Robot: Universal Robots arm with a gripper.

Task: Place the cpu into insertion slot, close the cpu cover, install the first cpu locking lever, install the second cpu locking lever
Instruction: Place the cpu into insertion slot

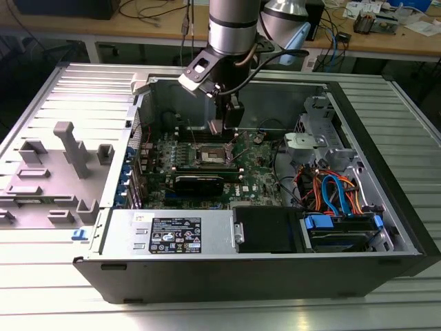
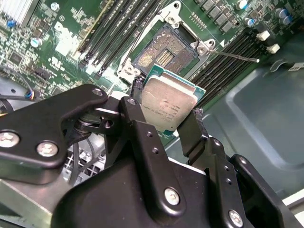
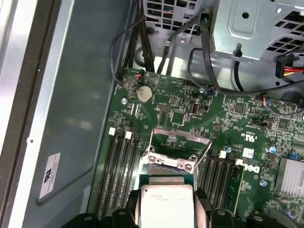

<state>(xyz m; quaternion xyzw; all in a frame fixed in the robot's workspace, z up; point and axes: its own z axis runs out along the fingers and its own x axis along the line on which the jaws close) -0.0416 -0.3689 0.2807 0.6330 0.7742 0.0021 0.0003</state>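
Second wrist view, pincer (image 2: pixel 165 110) gripping cpu (image 2: pixel 169 102)

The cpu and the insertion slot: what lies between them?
Nothing; in the second wrist view the gripper holds the cpu apart from the open insertion slot.

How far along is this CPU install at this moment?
Nothing is seated so far. In hand: the claw grips the cpu above the motherboard. The insertion slot lies bare with its dark centre showing, and the cpu cover stands open, so placing, closing and latching are all not yet done.
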